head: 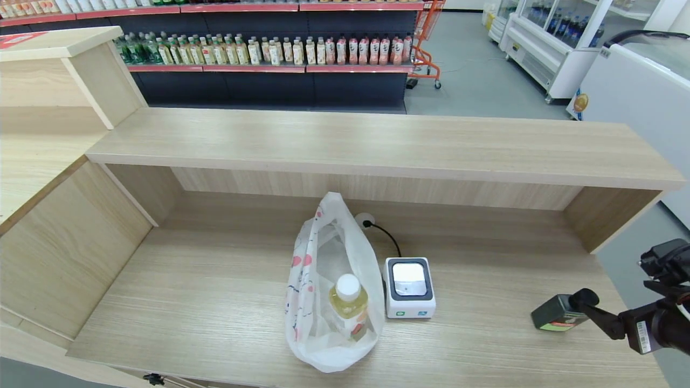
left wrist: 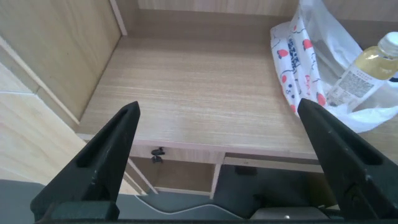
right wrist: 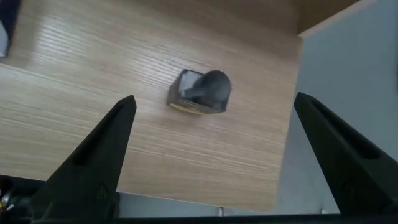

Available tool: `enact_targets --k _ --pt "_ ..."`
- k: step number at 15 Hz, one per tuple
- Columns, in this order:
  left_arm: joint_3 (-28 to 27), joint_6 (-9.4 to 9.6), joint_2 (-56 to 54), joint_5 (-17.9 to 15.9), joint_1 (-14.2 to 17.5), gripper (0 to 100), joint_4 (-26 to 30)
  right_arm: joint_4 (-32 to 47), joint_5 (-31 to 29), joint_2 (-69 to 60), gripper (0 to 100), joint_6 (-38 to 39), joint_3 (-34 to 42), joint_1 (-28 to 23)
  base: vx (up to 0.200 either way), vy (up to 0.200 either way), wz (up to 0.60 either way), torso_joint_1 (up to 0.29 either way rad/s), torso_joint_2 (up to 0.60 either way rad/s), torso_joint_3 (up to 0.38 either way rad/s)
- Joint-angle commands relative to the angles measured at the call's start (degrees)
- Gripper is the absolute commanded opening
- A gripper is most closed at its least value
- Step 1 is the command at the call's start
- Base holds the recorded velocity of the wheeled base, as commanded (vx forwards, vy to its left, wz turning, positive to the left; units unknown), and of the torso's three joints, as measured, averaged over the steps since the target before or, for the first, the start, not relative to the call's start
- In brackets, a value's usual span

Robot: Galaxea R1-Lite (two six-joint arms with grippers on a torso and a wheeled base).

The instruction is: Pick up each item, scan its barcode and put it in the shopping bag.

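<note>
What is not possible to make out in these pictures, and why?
- Dark container: blurred in the right wrist view, tiny in the head view; no barcode discernible.
- Bottle: bottom veiled by the shopping bag in the head view; cut off by the edge in the left wrist view.

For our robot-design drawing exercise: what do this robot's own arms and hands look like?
The left hand and right hand are plain black. Each has two long, flat fingers that taper to wedge-shaped tips. The right arm is also black and jointed, with a white label printed with bars near the wrist.
</note>
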Motion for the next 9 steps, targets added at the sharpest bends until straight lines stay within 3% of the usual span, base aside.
enact_targets --k 1,3,9 --pt "0.0 -0.07 -0.02 0.01 0.03 100 -0.02 -0.01 -0.6 2.5 100 -1.7 0.02 -0.23 0.0 -0.2 0.0 -0.002 0.0 -0.002" --pt "0.0 -0.24 -0.02 0.01 0.03 100 -0.02 -0.01 -0.77 5.04 100 -6.0 0.37 -0.23 0.0 -0.2 0.0 0.0 0.0 0.002" --pt "0.0 -0.33 -0.02 0.01 -0.06 100 -0.02 0.08 -0.86 7.77 100 -15.85 0.81 -0.23 0.0 0.0 0.0 0.0 0.0 0.0"
